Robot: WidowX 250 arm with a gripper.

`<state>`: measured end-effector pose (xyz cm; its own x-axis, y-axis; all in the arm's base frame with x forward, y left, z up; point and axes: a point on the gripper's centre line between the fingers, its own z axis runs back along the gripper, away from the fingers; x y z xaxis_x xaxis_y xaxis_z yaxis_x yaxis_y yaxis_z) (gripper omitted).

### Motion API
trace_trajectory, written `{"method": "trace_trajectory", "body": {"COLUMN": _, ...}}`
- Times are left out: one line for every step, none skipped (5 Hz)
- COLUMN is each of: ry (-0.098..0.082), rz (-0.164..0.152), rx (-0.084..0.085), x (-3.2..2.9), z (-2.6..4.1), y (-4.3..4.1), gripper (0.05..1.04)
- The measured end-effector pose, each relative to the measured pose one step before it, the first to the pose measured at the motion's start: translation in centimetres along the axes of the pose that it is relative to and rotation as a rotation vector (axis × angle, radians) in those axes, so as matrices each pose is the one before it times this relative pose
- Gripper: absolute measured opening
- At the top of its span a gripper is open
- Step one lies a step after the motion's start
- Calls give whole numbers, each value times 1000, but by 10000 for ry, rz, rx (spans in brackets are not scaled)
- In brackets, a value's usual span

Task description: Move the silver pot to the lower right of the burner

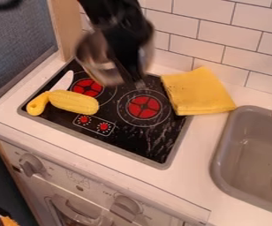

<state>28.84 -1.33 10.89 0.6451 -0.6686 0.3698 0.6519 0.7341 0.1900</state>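
The black gripper (134, 81) hangs over the back of the stove top, blurred, and is shut on the silver pot (95, 57). Tilted and also blurred, the pot shows mostly to the left of the gripper, with a narrow part to its right. The arm hides much of the pot's middle. Below and to the right of them, the larger red burner (144, 107) is uncovered on the black stove top (149, 140).
A yellow corn cob (73, 102) and a knife with a yellow handle (37, 104) lie at the stove's left. A folded yellow cloth (198, 93) overlaps its right back edge. Farther right is a grey sink (219, 165); a tiled wall (218, 31) stands behind.
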Motion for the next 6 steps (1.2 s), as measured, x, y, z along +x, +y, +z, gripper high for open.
{"method": "trace_trajectory", "body": {"ry": 347, "rz": 9, "rx": -178, "x": -550, "z": -1863, "y": -3730, "gripper": 84}}
{"method": "trace_trajectory", "body": {"ry": -130, "rz": 391, "rx": -23, "x": -247, "z": -1501, "y": -2799, "gripper": 84}}
{"method": "trace_trajectory", "body": {"ry": 151, "rz": 103, "rx": -78, "x": -252, "z": -1554, "y": -1931, "gripper": 84}}
{"method": "trace_trajectory", "body": {"ry": 219, "rz": -260, "rx": -58, "x": 101, "z": -1201, "y": -1228, "gripper": 84}}
{"method": "trace_trajectory", "body": {"ry": 160, "rz": -132, "rx": -175, "x": 228, "z": -665, "y": -330, "gripper": 117}}
{"method": "trace_trajectory", "body": {"ry": 261, "rz": -192, "rx": -133, "x": -180, "z": -280, "y": -78, "gripper": 310}}
